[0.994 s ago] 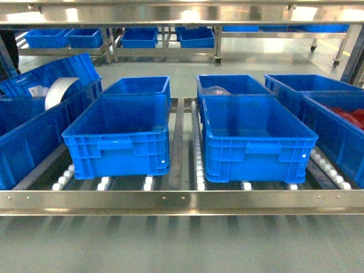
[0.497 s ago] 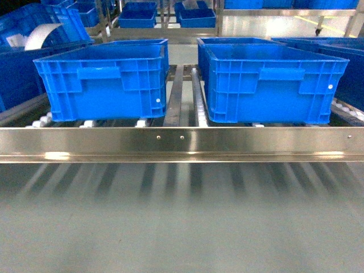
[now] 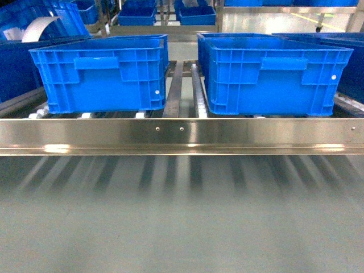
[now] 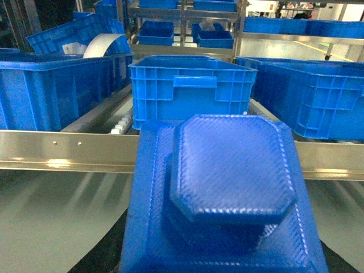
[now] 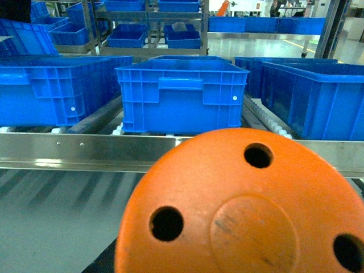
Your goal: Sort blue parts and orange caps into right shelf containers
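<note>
the head view looks level at a steel rail [image 3: 182,136] along the front of a roller shelf [image 3: 181,91]. two big blue crates stand side by side just behind the rail: a left crate [image 3: 99,74] and a right crate [image 3: 273,74], with a narrow gap and a steel divider strip between them. more blue crates sit behind them and off to both sides, and one at the far left holds a curved white sheet [image 3: 38,27]. neither arm shows in this view, and the grey floor [image 3: 182,222] below the rail is blurred.

the left wrist view is filled low down by a blue part [image 4: 227,199], a textured plastic piece with an eight-sided raised block on a wider flat base. it sits right in front of the camera, on the near side of the rail, with a crate facing it beyond. the jaws are hidden behind it, so whether they are pinching it cannot be told.

the right wrist view is filled by an orange cap [image 5: 239,210], a round domed piece with three dark holes and a faint circle in its middle, also on the near side of the rail and facing a crate. the jaws are hidden here too, so their state cannot be told.
</note>
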Controlling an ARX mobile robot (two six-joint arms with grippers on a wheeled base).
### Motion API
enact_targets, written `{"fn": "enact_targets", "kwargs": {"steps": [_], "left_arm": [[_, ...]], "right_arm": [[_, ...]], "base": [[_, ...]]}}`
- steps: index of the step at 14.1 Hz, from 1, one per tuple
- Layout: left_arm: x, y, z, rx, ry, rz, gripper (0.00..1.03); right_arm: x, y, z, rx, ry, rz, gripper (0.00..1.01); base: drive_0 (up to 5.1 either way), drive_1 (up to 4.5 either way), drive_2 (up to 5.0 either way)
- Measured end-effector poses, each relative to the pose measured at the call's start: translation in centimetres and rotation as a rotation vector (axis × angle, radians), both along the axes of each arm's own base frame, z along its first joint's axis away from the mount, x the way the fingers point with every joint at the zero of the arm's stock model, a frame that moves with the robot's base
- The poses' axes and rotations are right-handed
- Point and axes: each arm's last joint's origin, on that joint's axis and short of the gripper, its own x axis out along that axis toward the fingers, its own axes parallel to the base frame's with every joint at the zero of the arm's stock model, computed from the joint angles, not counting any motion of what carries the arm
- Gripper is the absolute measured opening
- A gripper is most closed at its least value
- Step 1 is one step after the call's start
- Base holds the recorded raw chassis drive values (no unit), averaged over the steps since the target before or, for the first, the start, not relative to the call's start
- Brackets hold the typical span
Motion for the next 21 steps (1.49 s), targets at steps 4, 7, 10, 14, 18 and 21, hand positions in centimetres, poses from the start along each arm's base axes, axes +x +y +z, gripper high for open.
{"fn": "enact_targets", "kwargs": {"steps": [4,7,10,14,18,21], "left_arm": [[0.00,0.00,0.00,0.000,0.000,0.000,0.42],[0.00,0.00,0.03,0.000,-0.003,0.000,0.42],[0.00,0.00,0.01,0.000,-0.002,0.000,0.42],[0.00,0.01,0.03,0.000,-0.003,0.002,0.42],[0.00,0.00,0.03,0.000,-0.003,0.000,0.42],[0.00,0.00,0.01,0.000,-0.001,0.001,0.42]], "right_arm": [[0.00,0.00,0.00,0.000,0.000,0.000,0.44],[0.00,0.00,0.03,0.000,-0.003,0.000,0.44],[0.00,0.00,0.01,0.000,-0.001,0.000,0.44],[0.00,0.00,0.07,0.000,-0.007,0.000,0.44],[0.00,0.00,0.02,0.000,-0.002,0.000,0.44],[0.00,0.00,0.05,0.000,-0.005,0.000,0.44]], "base": [[0.0,0.00,0.0],[0.0,2.21,-2.2],[0.1,4.16,-4.1],[0.1,4.23,-4.0],[0.0,4.15,-4.1],[0.1,4.19,-4.0]]}}
